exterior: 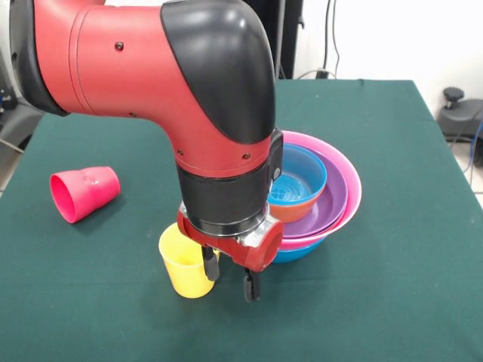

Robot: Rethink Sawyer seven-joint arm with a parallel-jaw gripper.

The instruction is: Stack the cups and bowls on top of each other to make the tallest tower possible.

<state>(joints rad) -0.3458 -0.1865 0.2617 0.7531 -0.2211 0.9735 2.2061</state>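
Sawyer arm comes down from the top, gripper (230, 280) low over the green table (392, 302), front-centre. Two dark fingers (248, 287) point down, set fully apart with open gap between them, nothing held. Yellow cup (183, 264) stands upright, mouth up, just beside the gripper on the picture's left side; one finger sits at or over the cup's rim edge, cannot tell if it touches or dips inside. Cup's long axis is vertical, so a top-down pinch on the rim wall looks like the likely grasp; gripper needs only a slight shift toward picture-left to straddle the wall. Tower (324, 204) sits just behind and to picture-right of the gripper, partly hidden by the wrist: blue bowl (298, 253) lowest, big pink bowl (343, 188) over it, purple bowl (324, 215) nested inside, then an orange bowl (294, 210) with a blue bowl (302, 177) inside on top. Red-pink cup (83, 192) lies on its side well apart at picture-left, mouth toward the camera and left, long axis roughly horizontal. Judgement: yellow cup is the next pick, tower is a short lift up and to picture-right; the red-pink cup not yet stacked.
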